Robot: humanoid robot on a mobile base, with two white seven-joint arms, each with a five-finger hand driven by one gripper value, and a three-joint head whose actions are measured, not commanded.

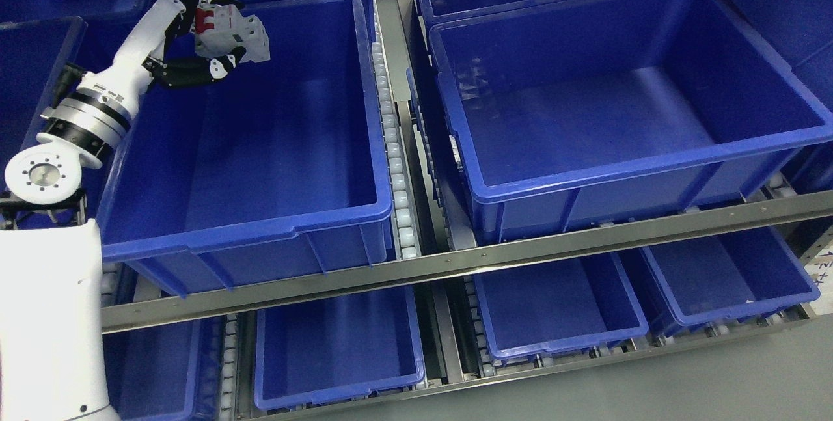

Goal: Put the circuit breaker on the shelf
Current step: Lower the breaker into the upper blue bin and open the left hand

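Nearest you in the head view, the white forearm of the left arm rises from the bottom left corner, past the round joint cap, up to the left hand at the upper left. Only this one view is available, so everything below rests on it.

Your main risk, as I judge it, is an uncontrolled drop. The circuit breaker, white with red switch levers, hangs in the air over the far left corner of the large blue bin on the upper shelf level, clear of the bin floor. If you let go from this height, the breaker could tumble, land on its levers or bounce against the bin wall. A second risk is the bin's left rim: the wrist sits just over it, so lowering straight down could catch the forearm on the plastic edge and shove the bin along the white rollers beside it. A third is slip: the grip looks like a pinch across the middle of the breaker, with only its right end sticking out past the fingertips, so a quick wrist move might let it rotate or slide out.

As for the hand, it is closed on the breaker: the upper fingers wrap over its top at the red levers, and the thumb presses up from below. It touches nothing else. Your right hand is out of sight.
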